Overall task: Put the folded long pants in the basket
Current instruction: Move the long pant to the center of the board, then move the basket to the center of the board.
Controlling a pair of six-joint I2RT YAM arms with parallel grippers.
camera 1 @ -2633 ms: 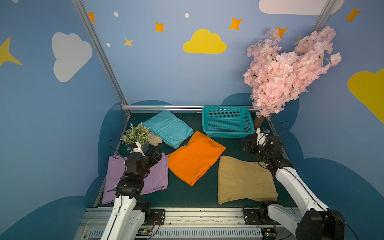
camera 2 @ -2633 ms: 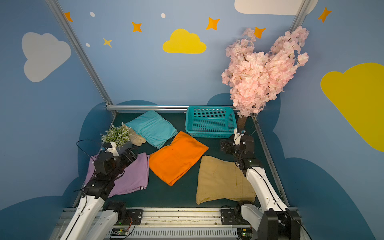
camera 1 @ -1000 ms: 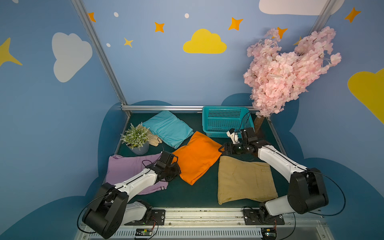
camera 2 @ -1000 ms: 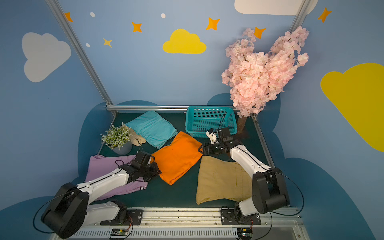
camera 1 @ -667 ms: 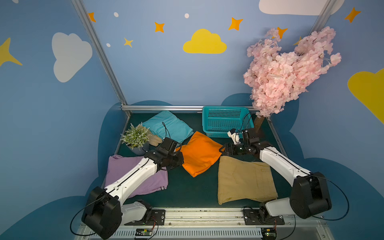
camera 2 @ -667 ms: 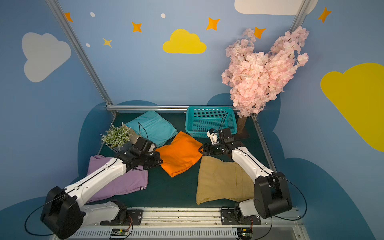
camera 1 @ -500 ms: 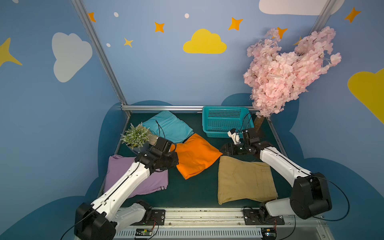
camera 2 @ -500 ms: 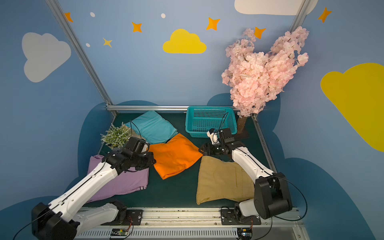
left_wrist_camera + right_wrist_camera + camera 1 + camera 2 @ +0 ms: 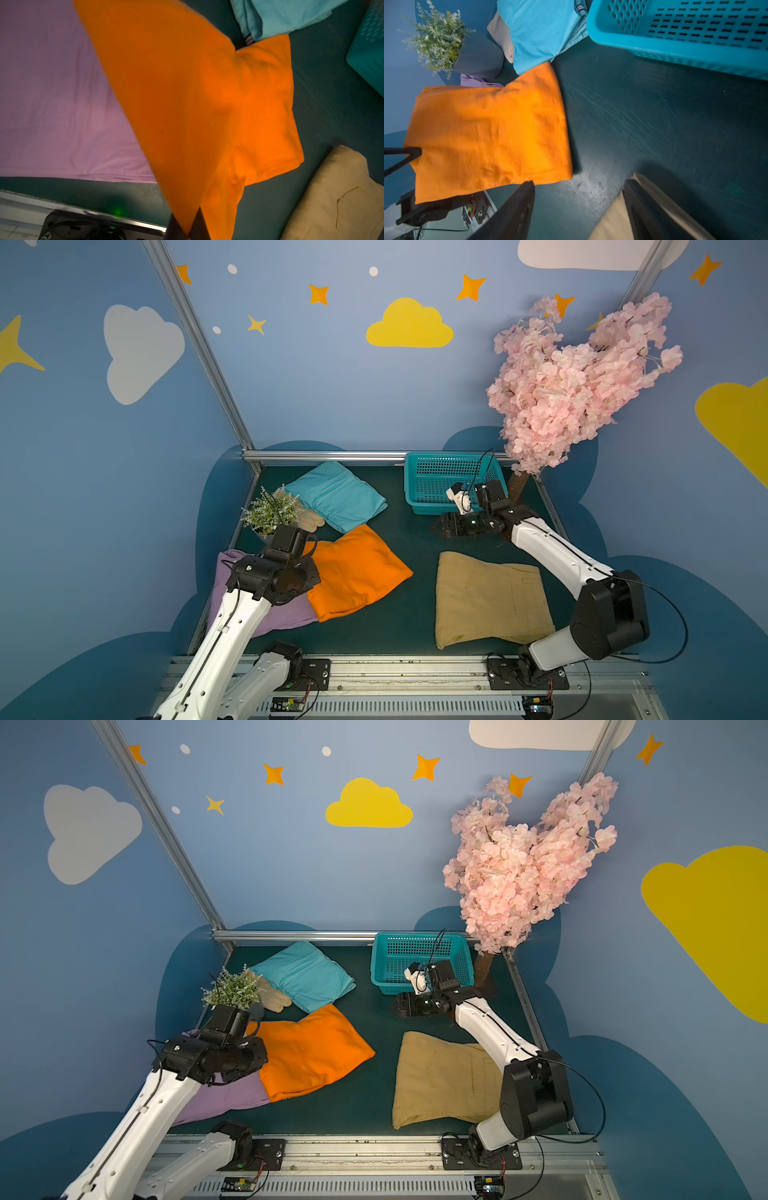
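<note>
My left gripper (image 9: pixel 188 232) is shut on a corner of the orange folded long pants (image 9: pixel 357 568) and holds that corner up off the mat; the rest sags over the lilac pants (image 9: pixel 291 614). In both top views my right gripper (image 9: pixel 442 526) hovers low in front of the turquoise basket (image 9: pixel 432 493), open with only bare mat between its fingers (image 9: pixel 527 193). The khaki pants (image 9: pixel 490 601) lie flat at the front right, just beside that gripper. At the back left, the turquoise pants (image 9: pixel 336 495) rest on the mat. The basket holds nothing.
A grey pot with a green plant (image 9: pixel 272 512) and a beige glove (image 9: pixel 307 520) sit at the left, close behind my left wrist. A pink blossom tree (image 9: pixel 573 381) stands at the basket's right corner. A metal rail (image 9: pixel 374 668) runs along the front.
My left arm reached the orange pants, gripped the left corner and dragged it left and up, over the lilac pants. The right arm stays in front of the basket; its jaws narrowed slightly.
</note>
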